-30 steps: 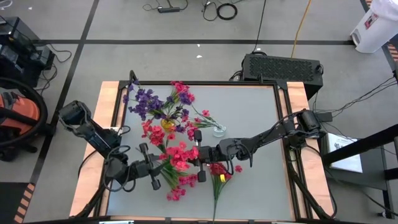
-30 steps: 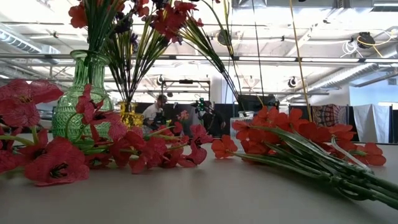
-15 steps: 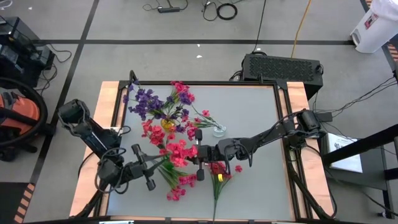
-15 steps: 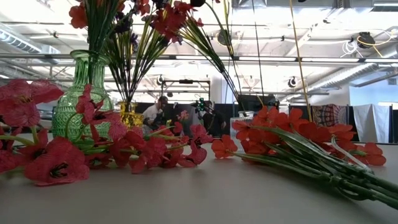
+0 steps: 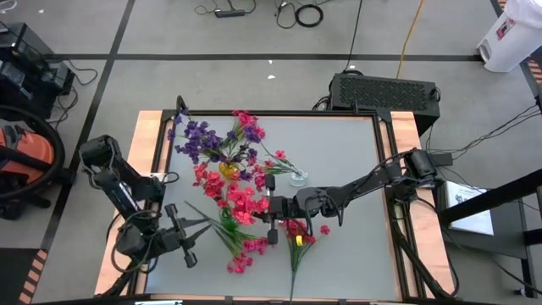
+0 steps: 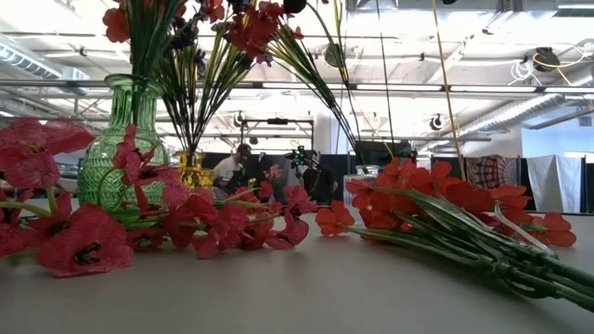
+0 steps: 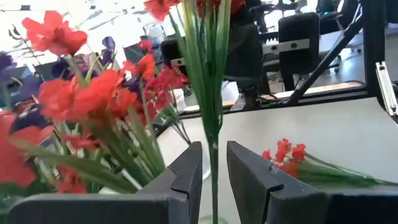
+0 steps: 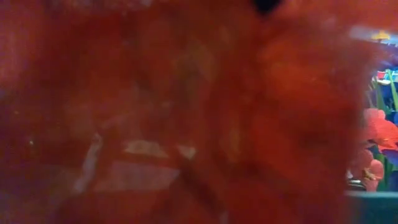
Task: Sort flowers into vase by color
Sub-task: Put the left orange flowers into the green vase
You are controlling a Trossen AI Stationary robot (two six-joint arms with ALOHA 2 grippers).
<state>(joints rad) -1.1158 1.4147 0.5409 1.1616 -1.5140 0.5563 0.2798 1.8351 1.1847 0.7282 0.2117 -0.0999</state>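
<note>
My left gripper (image 5: 201, 227) is over the table's near-left part, pointing right at the flower heap. In the left wrist view its fingers (image 7: 214, 149) stand a narrow gap apart, and a thin green stem (image 7: 213, 171) runs up beyond the gap to a leafy sprig with red blossoms. My right gripper (image 5: 264, 210) reaches in from the right into a red blossom cluster (image 5: 243, 203). Red petals (image 8: 186, 112) fill its wrist view. Purple flowers (image 5: 196, 137) stand in a yellow vase (image 6: 195, 172). Red ones stand in a green vase (image 6: 116, 139). My left gripper has the thin stem (image 7: 213, 186) of a red sprig beyond the tips of its two fingers, which come at it level from the table's left. The gap is empty. Neither finger touches the stem.
A small clear vase (image 5: 298, 177) with one pink sprig stands right of the yellow vase. Loose sprigs lie flat on the table: pink-red ones (image 5: 246, 254) (image 6: 83, 241) and an orange-red one (image 5: 296, 241) (image 6: 445, 209) with its stem toward the near edge. The table's far right strip is bare.
My left gripper has drawn back from the flower heap toward the table's left edge, and green stems and leaves now show where it was. The right arm has kept still.
</note>
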